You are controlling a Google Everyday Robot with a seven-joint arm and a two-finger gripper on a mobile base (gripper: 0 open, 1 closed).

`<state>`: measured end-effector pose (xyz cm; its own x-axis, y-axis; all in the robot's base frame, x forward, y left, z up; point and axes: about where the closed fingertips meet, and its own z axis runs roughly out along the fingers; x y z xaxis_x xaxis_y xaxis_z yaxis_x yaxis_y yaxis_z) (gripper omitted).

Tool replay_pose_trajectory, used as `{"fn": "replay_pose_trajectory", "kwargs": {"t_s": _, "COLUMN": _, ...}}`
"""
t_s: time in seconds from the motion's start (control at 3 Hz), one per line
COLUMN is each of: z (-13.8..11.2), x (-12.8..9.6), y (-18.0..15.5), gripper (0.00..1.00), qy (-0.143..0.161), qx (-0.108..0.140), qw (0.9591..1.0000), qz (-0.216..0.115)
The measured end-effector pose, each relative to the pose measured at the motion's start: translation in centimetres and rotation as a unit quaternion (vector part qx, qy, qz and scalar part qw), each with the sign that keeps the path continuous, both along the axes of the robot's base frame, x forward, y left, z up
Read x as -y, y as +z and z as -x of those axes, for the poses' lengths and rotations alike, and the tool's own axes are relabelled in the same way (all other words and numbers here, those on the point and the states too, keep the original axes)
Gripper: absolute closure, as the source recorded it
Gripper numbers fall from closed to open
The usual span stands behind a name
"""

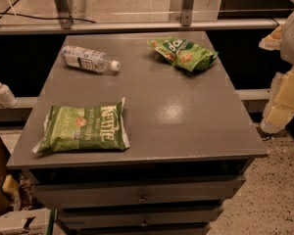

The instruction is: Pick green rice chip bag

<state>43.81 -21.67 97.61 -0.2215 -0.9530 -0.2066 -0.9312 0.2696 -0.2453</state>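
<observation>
The green rice chip bag (183,54) lies flat at the far right of the grey cabinet top (176,116). It is small and bright green, with tan chip pictures and white logo letters. My gripper (283,98) hangs at the right edge of the view, beyond the cabinet's right side. It is to the right of the bag and apart from it, holding nothing that I can see. Part of the gripper is cut off by the frame edge.
A larger, flat green KETTLE bag (83,129) lies at the front left. A clear water bottle (88,59) lies on its side at the far left. A white pump bottle (2,91) stands on a ledge to the left. Drawers (142,196) are below the top.
</observation>
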Motion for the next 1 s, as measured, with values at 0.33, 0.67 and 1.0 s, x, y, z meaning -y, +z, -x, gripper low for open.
{"fn": "replay_pose_trajectory", "kwargs": {"t_s": 0.33, "z": -0.1, "x": -0.1, "y": 0.1, "gripper": 0.00, "qy": 0.003, "qx": 0.007, "qw": 1.0000, "qz": 0.000}}
{"fn": "replay_pose_trajectory", "kwargs": {"t_s": 0.67, "z": -0.1, "x": -0.1, "y": 0.1, "gripper": 0.00, "qy": 0.003, "qx": 0.008, "qw": 1.0000, "qz": -0.001}}
{"fn": "replay_pose_trajectory", "kwargs": {"t_s": 1.0, "z": -2.2, "x": -0.2, "y": -0.6, "gripper": 0.00, "qy": -0.004, "qx": 0.036, "qw": 0.9993, "qz": -0.010}}
